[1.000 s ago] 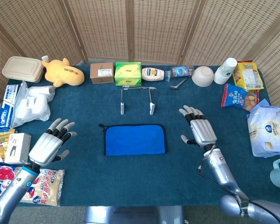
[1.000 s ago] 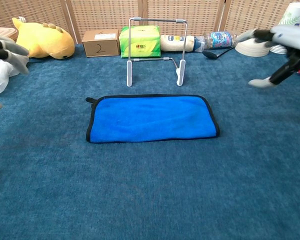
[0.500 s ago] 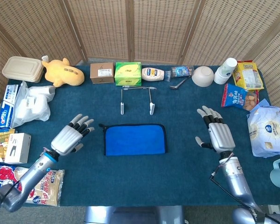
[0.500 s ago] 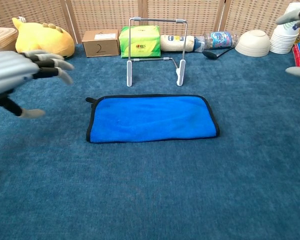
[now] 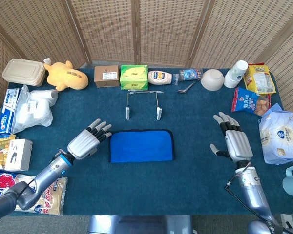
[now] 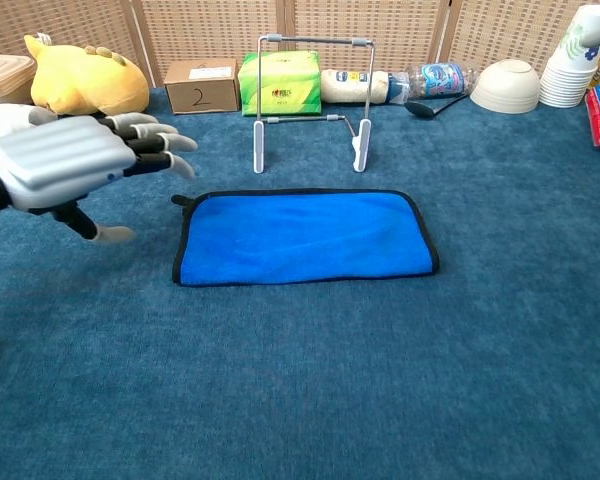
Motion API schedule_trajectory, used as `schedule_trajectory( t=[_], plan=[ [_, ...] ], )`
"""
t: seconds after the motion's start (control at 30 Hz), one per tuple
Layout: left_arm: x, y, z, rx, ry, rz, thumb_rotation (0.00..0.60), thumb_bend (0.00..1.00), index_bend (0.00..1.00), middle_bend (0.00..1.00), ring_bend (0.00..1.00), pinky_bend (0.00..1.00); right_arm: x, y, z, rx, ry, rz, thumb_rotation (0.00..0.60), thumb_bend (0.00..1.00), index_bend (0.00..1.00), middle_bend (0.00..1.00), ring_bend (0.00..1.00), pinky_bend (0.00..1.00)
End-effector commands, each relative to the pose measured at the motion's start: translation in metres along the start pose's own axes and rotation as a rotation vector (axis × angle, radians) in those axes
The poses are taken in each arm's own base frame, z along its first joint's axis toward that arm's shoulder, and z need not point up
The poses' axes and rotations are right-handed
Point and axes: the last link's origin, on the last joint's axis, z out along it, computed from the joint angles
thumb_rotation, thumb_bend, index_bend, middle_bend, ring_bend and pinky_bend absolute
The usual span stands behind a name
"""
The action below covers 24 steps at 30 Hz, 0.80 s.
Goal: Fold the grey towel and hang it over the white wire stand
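A blue towel with black edging lies flat, folded into a long rectangle, at the middle of the table; the chest view shows the towel too. Behind it stands the white wire stand, upright and bare, its top bar clear of cloth. My left hand hovers just left of the towel's left edge, fingers spread and pointing at it, holding nothing; the left hand is large in the chest view. My right hand is open, well right of the towel, fingers spread.
Along the back edge sit a yellow plush toy, a cardboard box, a green tissue box, a bottle, a bowl and stacked cups. Snack bags crowd both side edges.
My left hand has moved right, up to the towel's left edge. My right hand has drifted right, away from the towel. Towel and stand have not moved.
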Motion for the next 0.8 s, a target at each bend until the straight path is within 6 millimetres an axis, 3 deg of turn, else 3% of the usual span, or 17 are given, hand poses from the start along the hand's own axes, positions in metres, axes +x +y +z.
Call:
schedule_trajectory(
  t=[0.03,0.8],
  plan=[
    [-0.003,0.005,0.007,-0.014,0.003,0.009,0.600,0.36,0.16,0.06,0.00,0.00,0.000,0.000,0.000,-0.001,0.000,0.001,0.600,0.29,0.05,0.03,0.00,0.00],
    [-0.016,0.025,0.043,-0.073,0.040,0.076,0.600,0.35,0.14,0.04,0.00,0.00,0.007,0.007,-0.007,-0.030,0.013,0.026,0.600,0.28,0.04,0.03,0.00,0.00]
  ],
)
